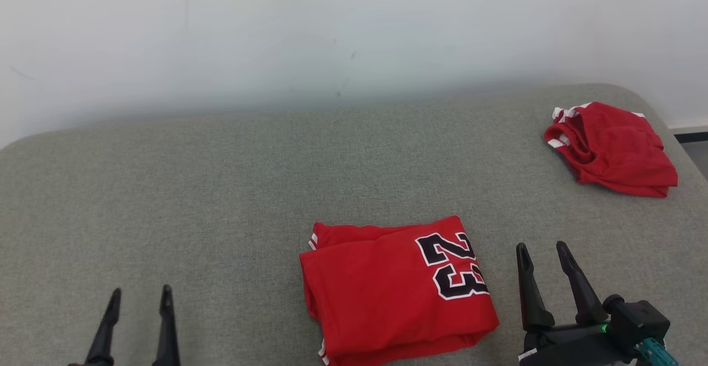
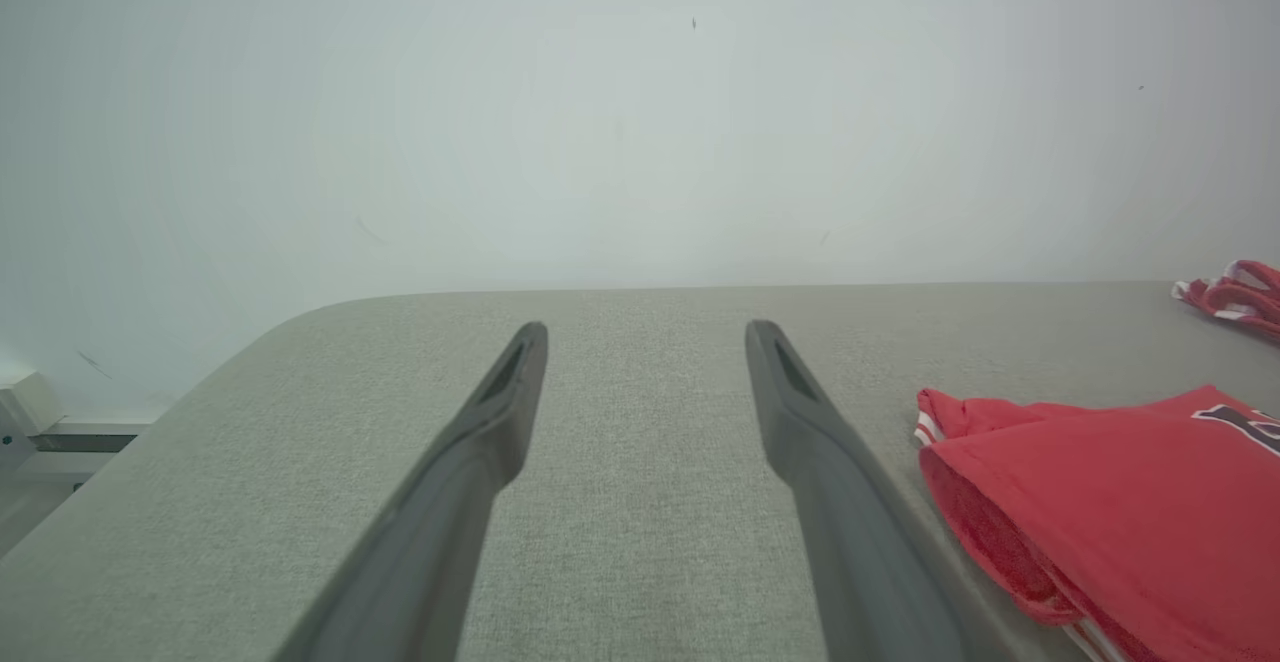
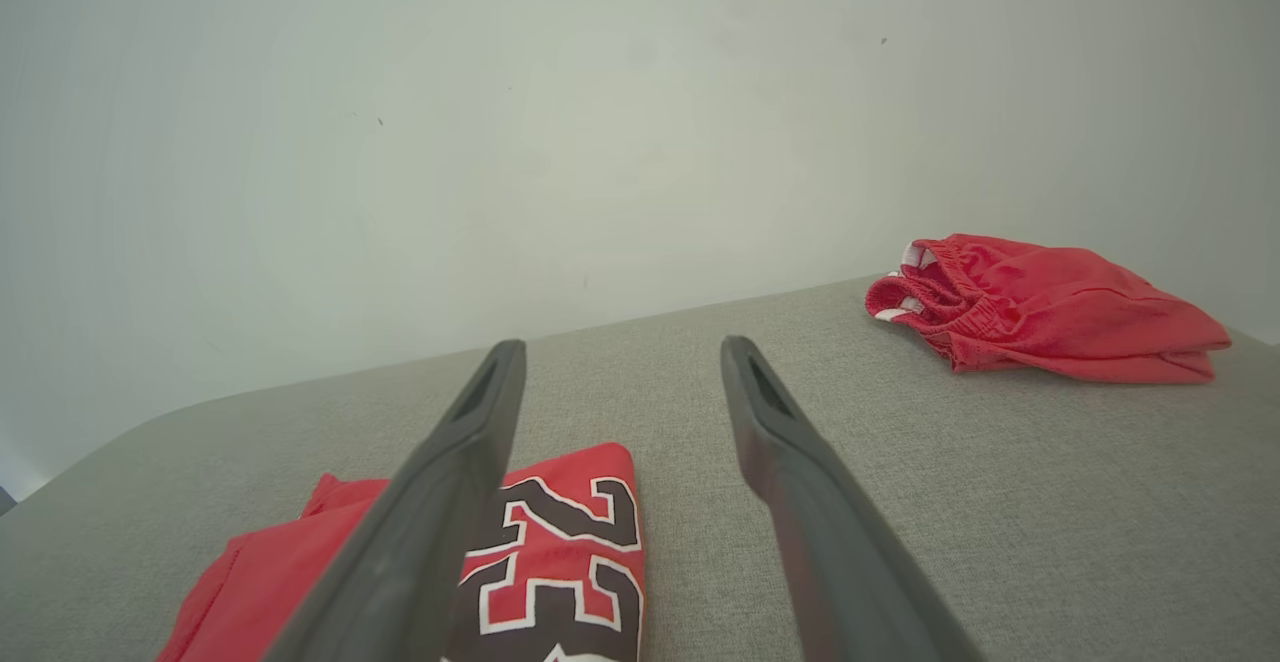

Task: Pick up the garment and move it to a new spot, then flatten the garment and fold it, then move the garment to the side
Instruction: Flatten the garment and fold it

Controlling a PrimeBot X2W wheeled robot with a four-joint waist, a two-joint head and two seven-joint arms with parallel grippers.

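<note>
Two red garments lie on the grey counter. The first is a jersey, folded into a rough rectangle, with a black "23" edged in white on the right part of its top layer. White stripe trim shows at its left corners, and its near edge lies close to the counter's front. The second is a pair of shorts, loosely bunched, well beyond the jersey and to its right, near the counter's far right corner; a gathered waistband with white trim faces the jersey. The two garments lie well apart, with bare grey cloth between them.

There are two claws, each with two dark fingers, four in all. The left claw hangs well to the left of the jersey over bare counter, fingers spread and nothing between them. In the left wrist view this claw points at the wall, with the jersey off to its right and the shorts farther on.

The right claw sits just to the right of the jersey, apart from it, fingers also spread and empty. In the right wrist view this claw has one finger crossing in front of the jersey and its number, with the shorts beyond.
</note>
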